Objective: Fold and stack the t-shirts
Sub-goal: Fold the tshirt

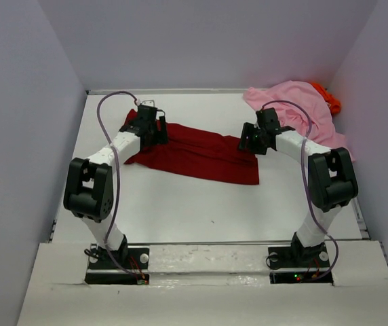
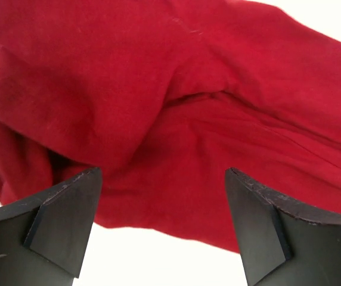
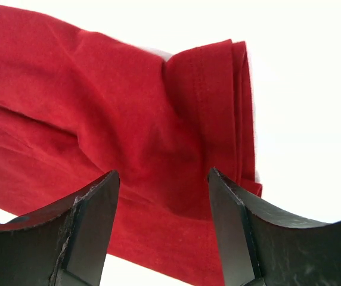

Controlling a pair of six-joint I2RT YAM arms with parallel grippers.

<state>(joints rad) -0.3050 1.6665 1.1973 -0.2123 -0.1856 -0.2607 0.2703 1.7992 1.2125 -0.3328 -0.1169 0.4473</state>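
Soft red shirt [image 1: 201,153], a creased folded band on the white bench [image 1: 180,204]; left gripper [image 2: 163,173] and right gripper [image 3: 163,174] gape above its ends.

A robotics lab test cell: a bare white table [image 1: 180,210] is boxed in by plain pale walls [image 1: 17,102] at 9, 12 and 3 o'clock. Two black-and-white arms [image 1: 92,183] are bolted to base plates [image 1: 116,263] at 6 o'clock, with loose purple cables [image 1: 100,114] looping along them.
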